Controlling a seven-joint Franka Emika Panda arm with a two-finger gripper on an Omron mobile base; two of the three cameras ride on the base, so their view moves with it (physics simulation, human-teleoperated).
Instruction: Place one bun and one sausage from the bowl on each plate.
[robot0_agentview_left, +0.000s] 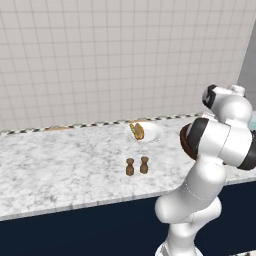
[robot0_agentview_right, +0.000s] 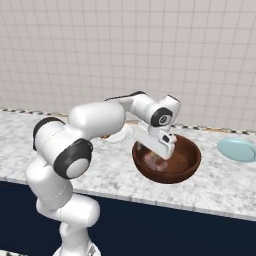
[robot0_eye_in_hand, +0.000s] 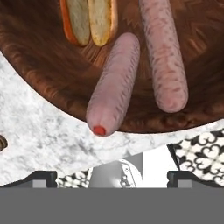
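The brown wooden bowl (robot0_agentview_right: 187, 162) stands on the counter between the two plates, and my arm hides most of the bowl (robot0_agentview_left: 184, 142) in the left base view. My gripper (robot0_agentview_right: 159, 160) reaches down into it, open and holding nothing. In the hand view the gripper (robot0_eye_in_hand: 112, 177) hovers above two pink sausages (robot0_eye_in_hand: 114, 83) (robot0_eye_in_hand: 164, 52) and a bun (robot0_eye_in_hand: 89, 17) lying in the bowl (robot0_eye_in_hand: 43, 65). The white plate (robot0_agentview_left: 152, 133) carries one bun (robot0_agentview_left: 136, 131). The pale teal plate (robot0_agentview_right: 237, 149) lies to the right of the bowl with nothing on it.
Two small brown shakers (robot0_agentview_left: 130, 166) (robot0_agentview_left: 144, 164) stand on the marble counter (robot0_agentview_left: 60, 170) in front of the white plate. A tiled wall (robot0_agentview_left: 100, 60) closes the back. The counter's front edge drops to dark cabinet fronts (robot0_agentview_left: 75, 230).
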